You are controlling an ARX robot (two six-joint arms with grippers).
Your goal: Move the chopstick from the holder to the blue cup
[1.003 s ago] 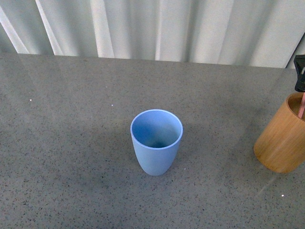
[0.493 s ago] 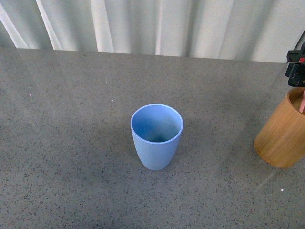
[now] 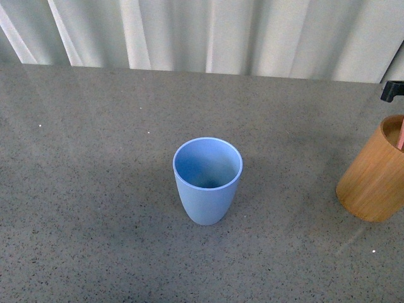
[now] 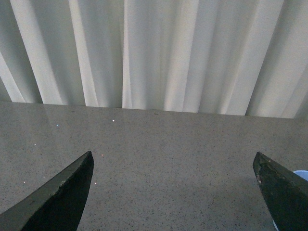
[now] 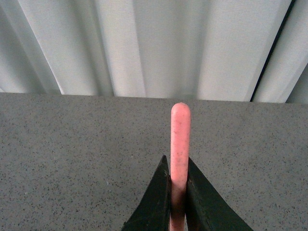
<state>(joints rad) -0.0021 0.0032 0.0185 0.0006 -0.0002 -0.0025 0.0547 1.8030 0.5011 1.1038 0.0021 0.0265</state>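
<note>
Your right pincer [image 5: 177,164] pinches the thin pink chopstick [image 5: 180,127], which stands upright with its low end in the round bamboo holder [image 3: 372,183]. The blue plastic cup [image 3: 207,180] sits to its left on the grey bench [image 3: 95,221].

Matt blue cup [image 3: 207,189], probably plastic, grained wooden holder [image 3: 372,180], glossy speckled table [image 3: 82,189]

The left gripper [image 4: 172,158] is hovering over the speckled grey table [image 4: 159,130], its jaws spread wide. A white curtain [image 4: 154,53] is hanging behind the table, and a sliver of the blue cup [image 4: 301,174] is showing on the table.
</note>
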